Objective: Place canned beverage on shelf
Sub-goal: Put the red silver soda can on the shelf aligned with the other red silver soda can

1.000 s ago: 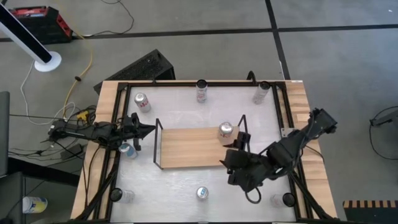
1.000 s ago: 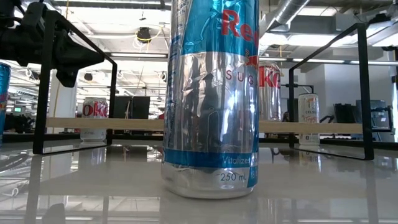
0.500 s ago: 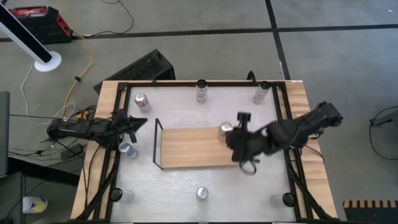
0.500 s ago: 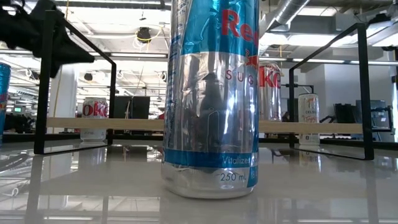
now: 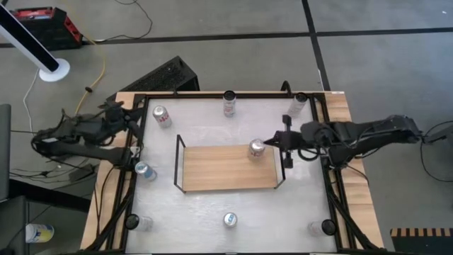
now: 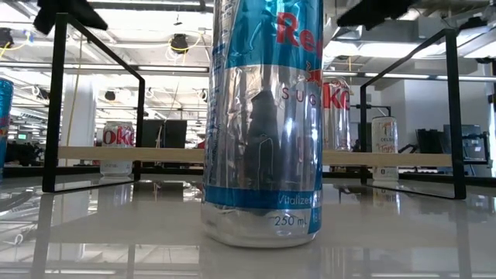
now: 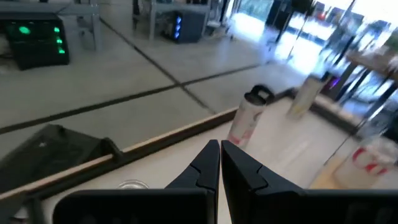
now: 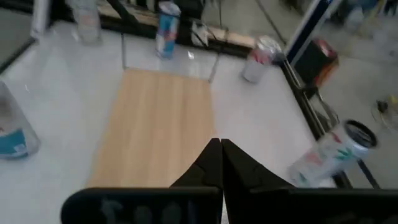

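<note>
Both arms have pulled back outward; left gripper (image 5: 132,115) and right gripper (image 5: 282,139) jaws pressed together, can (image 5: 256,147) on shelf (image 5: 219,168).

Off the counter's (image 5: 212,205) far-left corner, a black ribbed case (image 5: 164,74) lies tilted on the grey floor. A white fan base (image 5: 54,69) stands farther left, with a red and black box (image 5: 44,25) beyond it. A yellow cable (image 5: 98,67) runs between them.

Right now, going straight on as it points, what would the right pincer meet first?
Probably the shelf's wooden board; the shut right pincer seems aimed above the can there. Depth unclear.
</note>
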Available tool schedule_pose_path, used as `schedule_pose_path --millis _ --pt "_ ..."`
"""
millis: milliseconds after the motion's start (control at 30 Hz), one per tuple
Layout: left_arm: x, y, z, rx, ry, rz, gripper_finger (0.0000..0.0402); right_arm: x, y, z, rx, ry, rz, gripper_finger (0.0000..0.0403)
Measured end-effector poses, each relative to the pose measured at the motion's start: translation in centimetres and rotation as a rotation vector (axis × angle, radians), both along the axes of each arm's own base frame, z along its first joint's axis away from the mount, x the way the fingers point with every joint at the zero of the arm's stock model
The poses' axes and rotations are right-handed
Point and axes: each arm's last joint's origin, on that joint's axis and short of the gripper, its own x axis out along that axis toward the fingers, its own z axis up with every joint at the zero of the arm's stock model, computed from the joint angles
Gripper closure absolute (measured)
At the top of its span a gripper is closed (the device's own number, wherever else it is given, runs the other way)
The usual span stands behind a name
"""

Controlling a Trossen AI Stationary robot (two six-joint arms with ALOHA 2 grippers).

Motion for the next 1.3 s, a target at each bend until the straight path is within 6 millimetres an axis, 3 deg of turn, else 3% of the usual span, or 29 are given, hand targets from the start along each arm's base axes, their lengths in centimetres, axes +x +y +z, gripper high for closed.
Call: schedule_pose_path --millis 200,400,467,633,800,967,1300 --pt "5.1 0.6 -0.3 -0.043 0.2 0.101 0.0402 -1.6 1.7 -4.6 -0.006 -0.106 0.115 0.0382" --pt "8.8 4.2 -0.9 -0.204 0.34 0.173 0.0402 -2.9 4.2 -7.7 -0.066 -0.18 0.292 0.0381" --pt "9.3 6.0 -1.0 -0.268 0.378 0.173 0.0401 -3.1 4.7 -7.6 -0.159 -0.213 0.305 0.0381" --pt "9.2 10.3 -1.5 -0.372 0.463 0.206 0.0402 -3.6 5.2 -6.7 -0.136 -0.268 0.304 0.0381" --pt "8.7 13.3 -1.8 -0.413 0.513 0.253 0.0394 -3.6 5.1 -6.6 -0.148 -0.27 0.303 0.0381" --pt "8.4 15.3 -2.8 -0.443 0.581 0.291 0.0336 -3.4 4.6 -6.7 -0.157 -0.262 0.271 0.038" --pt "8.3 17.6 -5.2 -0.598 0.624 0.285 0.0154 -2.7 4.3 -7.7 -0.151 -0.19 0.245 0.038"
